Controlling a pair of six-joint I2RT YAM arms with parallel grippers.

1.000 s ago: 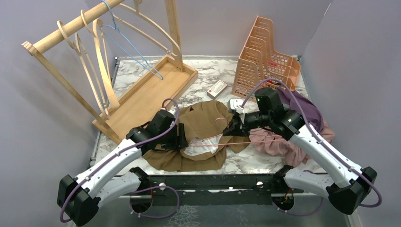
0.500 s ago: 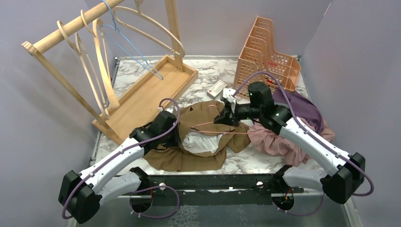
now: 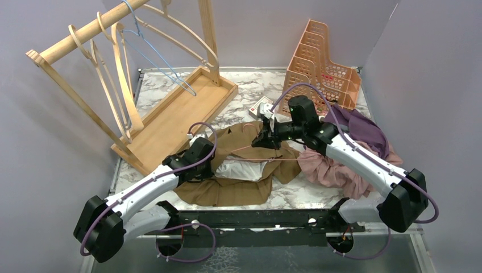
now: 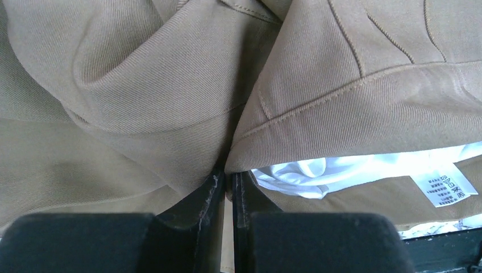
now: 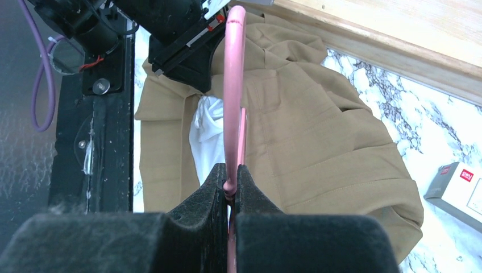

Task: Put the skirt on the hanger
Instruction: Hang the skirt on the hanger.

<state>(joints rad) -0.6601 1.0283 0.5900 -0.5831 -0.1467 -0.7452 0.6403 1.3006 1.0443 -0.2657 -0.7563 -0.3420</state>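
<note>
The brown skirt lies crumpled on the marble table, its white lining showing at the open waist. My left gripper sits at the skirt's left side. In the left wrist view the left gripper is shut on the skirt's stitched waistband edge, with the lining just to the right. My right gripper hovers over the skirt's far edge. Seen from the right wrist, the right gripper is shut on a thin pink hanger, which reaches across the skirt toward the left gripper.
A wooden rack with several wooden hangers and a blue wire hanger stands at the back left. A peach file holder and a small white box sit behind. A purple and pink clothes pile lies right.
My left gripper has closed on the skirt's waistband. The right arm has carried the pink hanger back and to the left, over the skirt's far edge.
</note>
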